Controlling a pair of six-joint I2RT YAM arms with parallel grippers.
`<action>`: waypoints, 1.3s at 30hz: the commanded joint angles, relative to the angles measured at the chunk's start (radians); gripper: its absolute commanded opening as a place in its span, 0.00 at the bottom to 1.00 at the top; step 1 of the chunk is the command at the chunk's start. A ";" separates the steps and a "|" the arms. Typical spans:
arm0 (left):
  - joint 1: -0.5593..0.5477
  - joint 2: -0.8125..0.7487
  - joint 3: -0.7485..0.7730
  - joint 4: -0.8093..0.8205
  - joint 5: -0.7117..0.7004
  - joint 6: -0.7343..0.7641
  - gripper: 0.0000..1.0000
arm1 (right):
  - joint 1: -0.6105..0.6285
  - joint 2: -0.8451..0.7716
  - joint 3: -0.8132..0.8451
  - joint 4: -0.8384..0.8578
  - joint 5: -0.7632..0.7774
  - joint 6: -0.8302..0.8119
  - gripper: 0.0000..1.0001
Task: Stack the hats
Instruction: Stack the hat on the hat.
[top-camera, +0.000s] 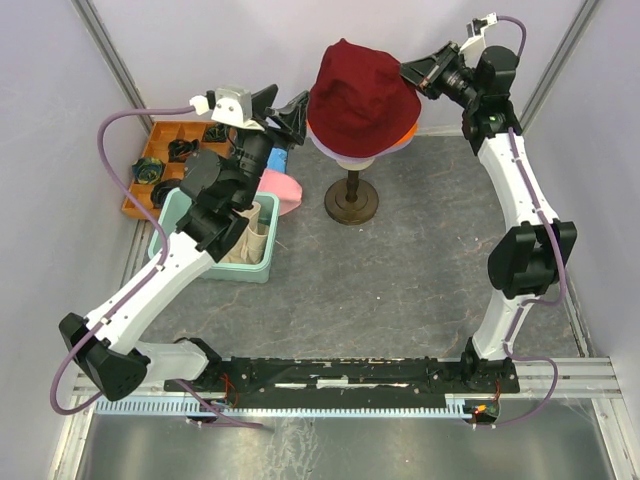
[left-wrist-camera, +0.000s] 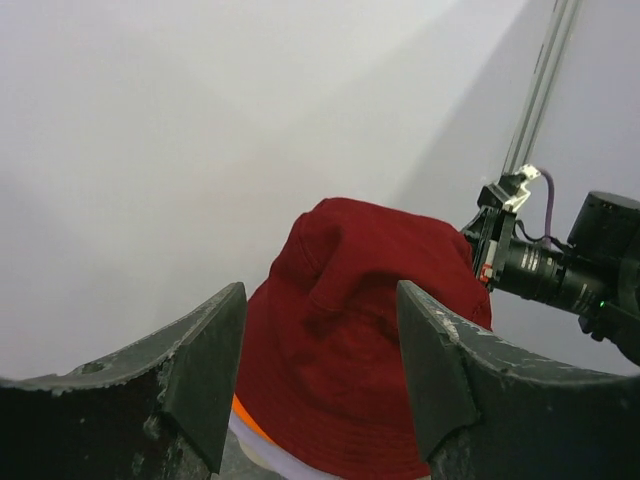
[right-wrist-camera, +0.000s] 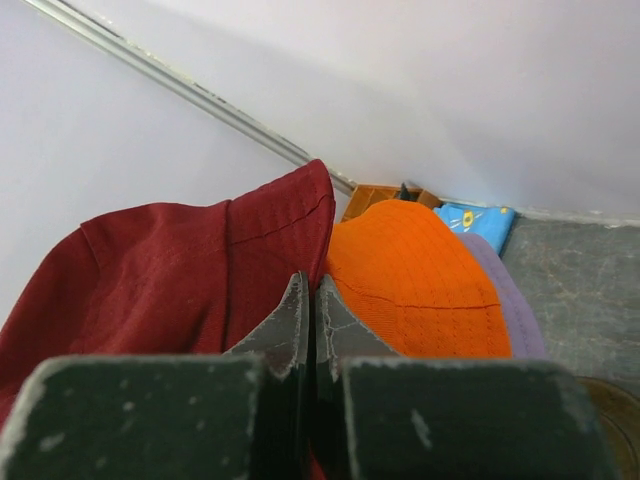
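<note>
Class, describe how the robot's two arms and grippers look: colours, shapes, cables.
The left arm and right arm have white links, black joints and a looping lavender cable each. The left gripper and right gripper carry dark, scuffed, wedge-shaped fingers.

The dark red hat (top-camera: 355, 95) and orange hat (right-wrist-camera: 420, 285) are matt woven cloth.
</note>
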 joint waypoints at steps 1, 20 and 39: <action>-0.003 -0.012 -0.019 -0.018 -0.016 0.028 0.68 | 0.061 0.084 -0.036 -0.403 0.064 -0.182 0.00; -0.003 -0.016 -0.107 -0.052 -0.064 0.005 0.71 | 0.096 0.027 -0.220 -0.416 0.174 -0.270 0.00; 0.195 0.175 -0.086 -0.112 -0.010 -0.343 0.75 | 0.102 -0.089 -0.304 -0.390 0.183 -0.224 0.00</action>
